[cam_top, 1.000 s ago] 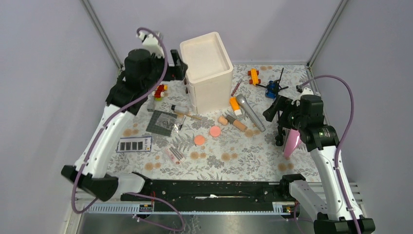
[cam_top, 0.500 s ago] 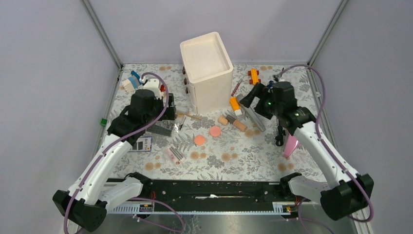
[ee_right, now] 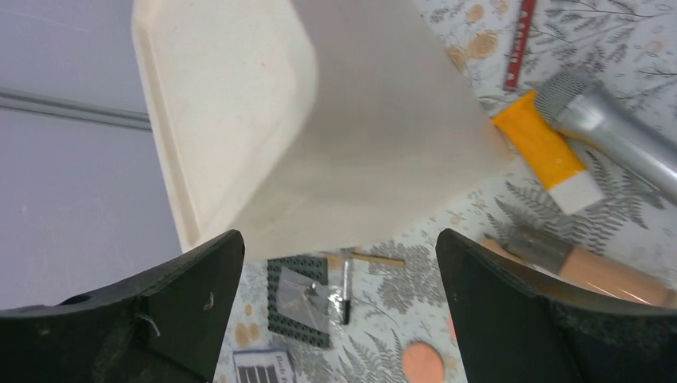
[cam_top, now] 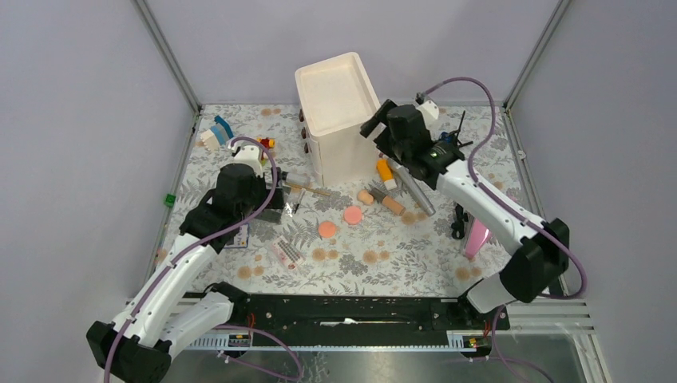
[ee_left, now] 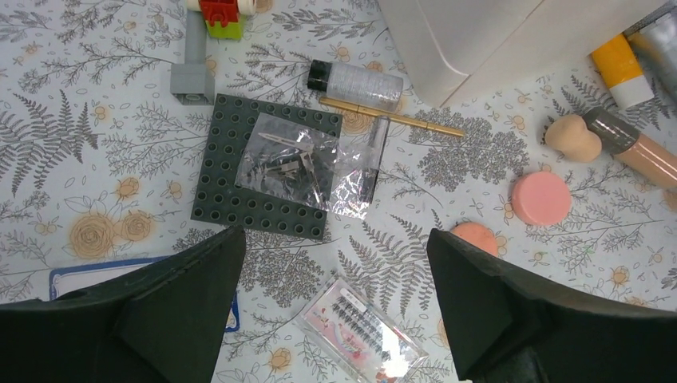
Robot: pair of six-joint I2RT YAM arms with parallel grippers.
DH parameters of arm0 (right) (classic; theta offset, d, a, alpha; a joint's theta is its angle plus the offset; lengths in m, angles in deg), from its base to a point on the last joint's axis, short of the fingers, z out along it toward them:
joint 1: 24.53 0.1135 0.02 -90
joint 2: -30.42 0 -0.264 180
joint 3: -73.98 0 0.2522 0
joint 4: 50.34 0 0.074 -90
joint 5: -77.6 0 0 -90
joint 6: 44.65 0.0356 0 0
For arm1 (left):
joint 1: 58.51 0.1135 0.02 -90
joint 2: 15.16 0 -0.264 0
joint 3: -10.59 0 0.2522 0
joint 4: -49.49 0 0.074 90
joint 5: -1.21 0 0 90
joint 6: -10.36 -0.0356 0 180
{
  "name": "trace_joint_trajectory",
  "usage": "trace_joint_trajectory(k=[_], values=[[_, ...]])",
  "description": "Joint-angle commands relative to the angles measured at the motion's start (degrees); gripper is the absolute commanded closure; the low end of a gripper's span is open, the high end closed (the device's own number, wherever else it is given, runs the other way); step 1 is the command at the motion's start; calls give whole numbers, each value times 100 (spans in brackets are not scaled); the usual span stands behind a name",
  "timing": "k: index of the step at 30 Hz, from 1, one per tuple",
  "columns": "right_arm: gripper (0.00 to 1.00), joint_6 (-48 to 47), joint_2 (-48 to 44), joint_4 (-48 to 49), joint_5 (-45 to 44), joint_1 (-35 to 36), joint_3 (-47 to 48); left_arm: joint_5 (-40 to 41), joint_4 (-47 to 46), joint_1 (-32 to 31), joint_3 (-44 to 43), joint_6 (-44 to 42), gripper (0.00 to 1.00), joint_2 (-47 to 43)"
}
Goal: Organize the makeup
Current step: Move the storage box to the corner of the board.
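Right arm's swung in from the 3 o'clock edge to the white box (cam_top: 339,112) at 12. Left arm's come fwd from the 10 o'clock corner to mid-left.

Right gripper (ee_right: 335,247) hangs over the box's near corner, jaws spread wide, nothing in them. Left gripper (ee_left: 335,239) is likewise wide and empty, above the grey baseplate (ee_left: 231,171), which has a clear bag (ee_left: 307,163) lying on it.

Makeup's all loose on the cloth. Silver-grey tube (cam_top: 413,185), orange tube (cam_top: 386,172) and beige tube (cam_top: 388,201) sit close together at approx 4 o'clock of the box. Black-capped clear bottle (ee_left: 355,82) is at its 7, w/ a thin gold brush (ee_left: 391,117) just beside it. Two pink discs (cam_top: 352,215) lie near mid-table, at the box's 6.
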Motion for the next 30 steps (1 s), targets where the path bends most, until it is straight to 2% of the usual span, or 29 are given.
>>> trace_joint_trajectory(k=[1,6,16,20,27,30], values=[[4,375,578,-12,-1072,372,875,60,-460,-1,34,66,7,-178],[5,465,1357,-525,-1631,660,1826,16,-488,-1,80,84,7,-255],[12,339,2855,-2365,-2474,897,3813,-41,-498,-1,80,84,7,-301],[23,223,3159,-2737,-2641,898,4347,-98,-507,-1,80,77,7,-290],[53,-174,3388,-2809,-2789,897,4754,-161,-513,-1,80,75,6,-258],[56,-465,3549,-2803,-2836,879,5090,-199,-516,-1,80,75,6,-241]])
